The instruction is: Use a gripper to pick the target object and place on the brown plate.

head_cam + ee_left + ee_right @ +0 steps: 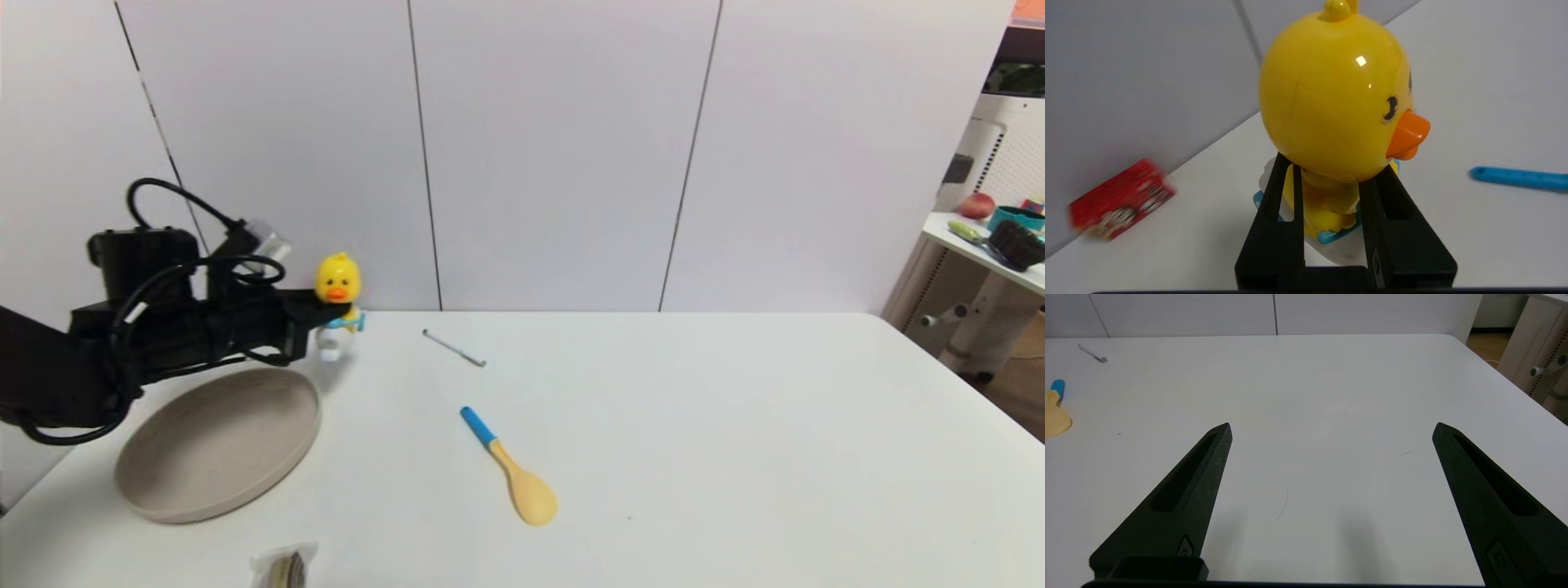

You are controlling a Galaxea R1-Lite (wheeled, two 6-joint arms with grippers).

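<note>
Left gripper [1327,183]: fingers clamped on the duck toy [1337,94] below its head, keeping it upright and apparently clear of the table, brown plate [219,443] just below-beside; right gripper [1331,433] idle, spread wide.

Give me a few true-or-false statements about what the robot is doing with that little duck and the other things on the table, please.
1. The left gripper is shut on the duck toy. True.
2. The duck toy lies on the brown plate. False: it is held near the plate's far edge, not on it.
3. The right gripper is holding the spoon. False: it is open and holds nothing; the spoon lies on the table.
4. A thin metal tool lies on the table beyond the spoon. True.
</note>
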